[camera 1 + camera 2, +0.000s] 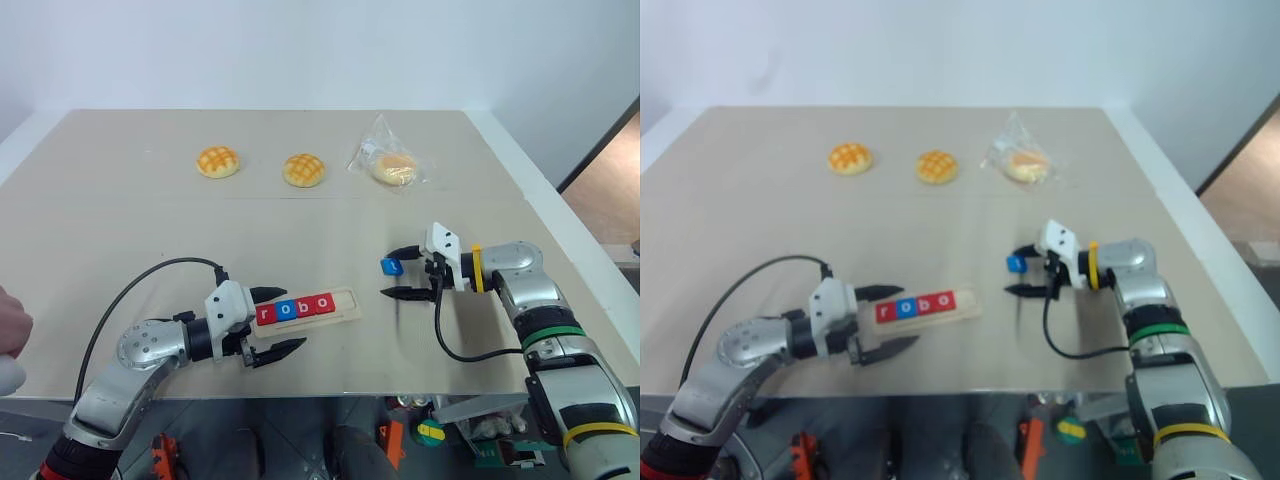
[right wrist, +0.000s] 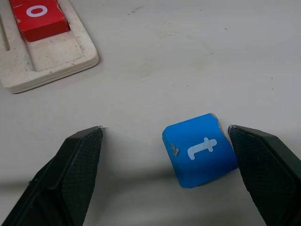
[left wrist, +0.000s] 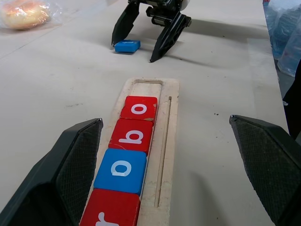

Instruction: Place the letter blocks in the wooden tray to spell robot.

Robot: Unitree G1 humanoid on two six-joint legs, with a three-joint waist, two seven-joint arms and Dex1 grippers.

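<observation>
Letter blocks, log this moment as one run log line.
wooden tray: r, o, b, o seated, last slot empty | blue t block: on table, between open right gripper fingers | left gripper: open, at tray

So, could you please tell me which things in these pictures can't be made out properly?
- Red r block: the left wrist view's edge cuts off most of its letter.
- Wooden tray: in the right wrist view, just one end with a red o block; the rest lies beyond the edge.
- Blue t block and right pincer: whether one finger touches it is unclear.
- Wrapped bun: blurred by its plastic.
</observation>
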